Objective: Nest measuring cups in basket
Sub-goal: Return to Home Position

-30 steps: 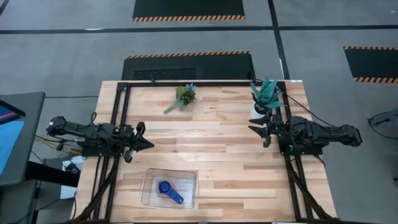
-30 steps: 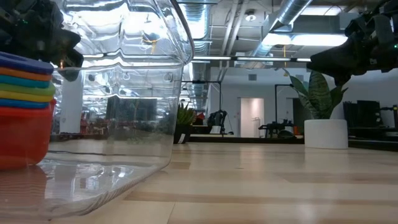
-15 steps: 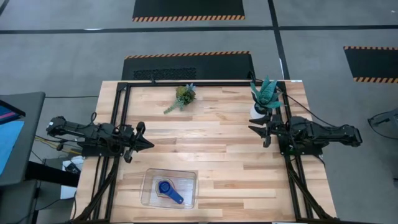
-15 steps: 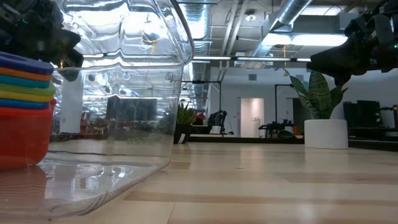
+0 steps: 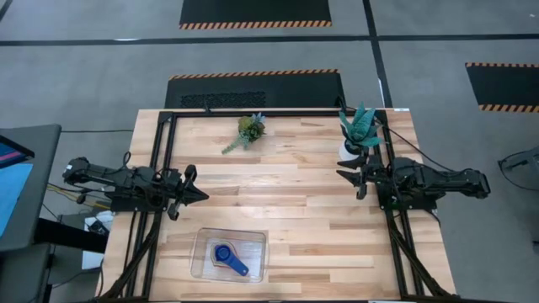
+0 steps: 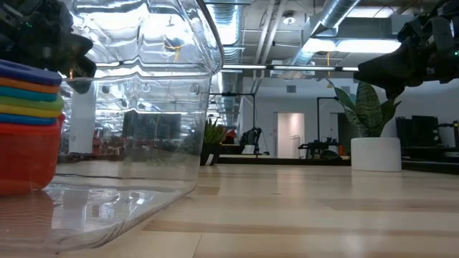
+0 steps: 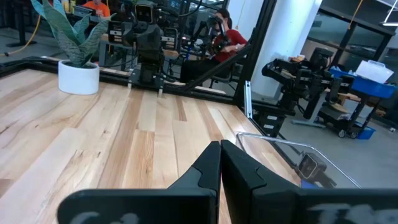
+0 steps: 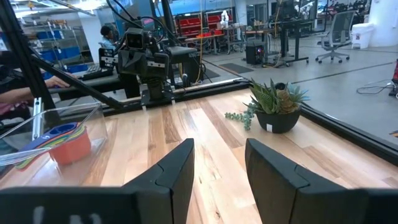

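Observation:
The clear basket [image 5: 202,261] stands near the table's front edge, left of centre. Inside it the measuring cups [image 5: 226,254] sit nested in one stack on the basket's floor. The low view shows the stack [image 6: 27,136] with red at the bottom and dark blue on top. My left gripper [image 5: 202,195] hovers shut at the table's left side, level, beyond the basket; its fingers meet in the left wrist view [image 7: 219,167]. My right gripper [image 5: 349,183] hovers open at the right side, with nothing between its fingers [image 8: 217,168].
A small green plant [image 5: 248,130] lies at the far middle of the table. A spiky plant in a white pot [image 5: 358,135] stands at the far right, just beyond my right gripper. People sit past the table's edges [image 7: 224,31]. Bare wood lies between the two arms.

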Robot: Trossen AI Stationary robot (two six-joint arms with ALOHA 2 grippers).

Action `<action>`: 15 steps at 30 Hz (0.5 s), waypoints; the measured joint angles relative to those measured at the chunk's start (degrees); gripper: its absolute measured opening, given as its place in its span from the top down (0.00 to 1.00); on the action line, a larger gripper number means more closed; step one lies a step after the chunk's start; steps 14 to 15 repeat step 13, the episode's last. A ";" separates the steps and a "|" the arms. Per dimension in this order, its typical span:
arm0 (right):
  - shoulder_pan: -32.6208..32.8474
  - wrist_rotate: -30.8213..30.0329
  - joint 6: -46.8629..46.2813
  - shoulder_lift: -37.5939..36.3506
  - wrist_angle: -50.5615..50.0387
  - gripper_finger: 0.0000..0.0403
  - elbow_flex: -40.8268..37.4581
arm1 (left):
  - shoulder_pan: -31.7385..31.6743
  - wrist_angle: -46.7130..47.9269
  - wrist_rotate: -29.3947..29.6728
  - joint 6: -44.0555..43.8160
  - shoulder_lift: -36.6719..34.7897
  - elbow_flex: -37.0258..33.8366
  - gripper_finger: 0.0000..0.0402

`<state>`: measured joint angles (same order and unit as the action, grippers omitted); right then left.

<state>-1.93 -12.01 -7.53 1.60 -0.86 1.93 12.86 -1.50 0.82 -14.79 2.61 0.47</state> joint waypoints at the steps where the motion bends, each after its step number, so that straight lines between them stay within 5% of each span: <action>1: -0.01 0.00 -0.01 -0.01 0.00 0.59 0.00 | 0.00 0.00 0.00 0.00 0.00 0.00 1.00; 15: -0.02 0.00 0.00 -0.01 0.02 0.59 0.00 | 0.00 -0.02 0.00 0.00 0.00 0.00 1.00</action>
